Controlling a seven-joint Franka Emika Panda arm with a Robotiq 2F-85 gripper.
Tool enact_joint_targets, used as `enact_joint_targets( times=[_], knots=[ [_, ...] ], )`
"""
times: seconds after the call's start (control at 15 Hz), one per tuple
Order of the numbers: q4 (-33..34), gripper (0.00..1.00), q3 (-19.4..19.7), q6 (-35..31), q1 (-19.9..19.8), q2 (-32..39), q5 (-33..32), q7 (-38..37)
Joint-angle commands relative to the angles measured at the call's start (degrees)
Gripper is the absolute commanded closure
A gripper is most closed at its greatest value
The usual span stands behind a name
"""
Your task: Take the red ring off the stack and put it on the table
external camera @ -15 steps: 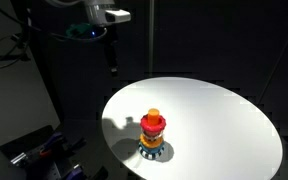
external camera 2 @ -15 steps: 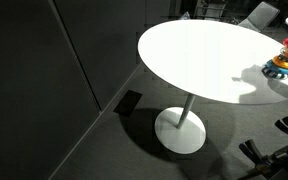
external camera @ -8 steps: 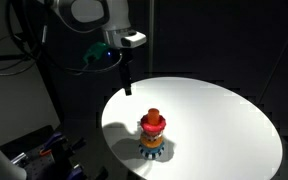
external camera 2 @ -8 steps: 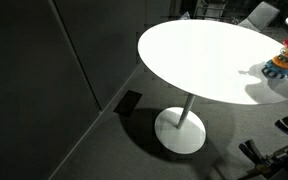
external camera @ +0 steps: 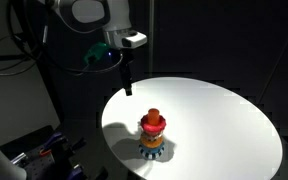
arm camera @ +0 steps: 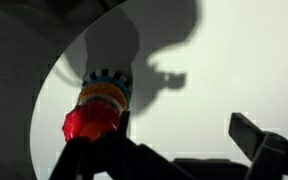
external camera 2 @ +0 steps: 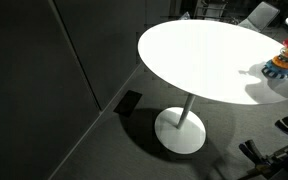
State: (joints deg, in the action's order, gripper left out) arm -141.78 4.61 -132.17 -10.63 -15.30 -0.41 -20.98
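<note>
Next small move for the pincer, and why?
Probably carry the pincer across and down toward the stack: it hangs open above the table's rim, apart from the red ring, which sits on the stack under the peg tip.

Exterior view: I look down on the whole tabletop (external camera: pixel 214 110), stack (external camera: pixel 153 136) near its front edge.
Exterior view: farther off, tabletop (external camera 2: pixel 204 55) side-on, stack (external camera 2: pixel 281 62) at my frame's right.
Wrist view: close above the stack (arm camera: pixel 99 100).
Shared: stack, tabletop.

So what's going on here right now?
The arm's pincer hangs open near the table's edge, apart from the stack and holding nothing. The red ring sits on the stack just under the peg tip, untouched. Nothing has been lifted off yet.
</note>
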Motion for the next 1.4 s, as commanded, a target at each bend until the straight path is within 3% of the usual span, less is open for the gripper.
enact_joint_targets(
  times=[0.0,0.47,0.87,1.33],
  knots=[
    [0.2,0.0,0.1,0.3,-0.1,0.3,0.1,-0.1],
    [-0.2,0.0,3.2,-3.2,-1.3,2.1,1.7,0.7],
    [-2.2,0.0,4.6,-7.9,-4.1,4.3,-0.7,-2.1],
    [-4.7,0.0,3.8,-14.2,-6.8,6.2,-10.9,-9.9]
  ],
)
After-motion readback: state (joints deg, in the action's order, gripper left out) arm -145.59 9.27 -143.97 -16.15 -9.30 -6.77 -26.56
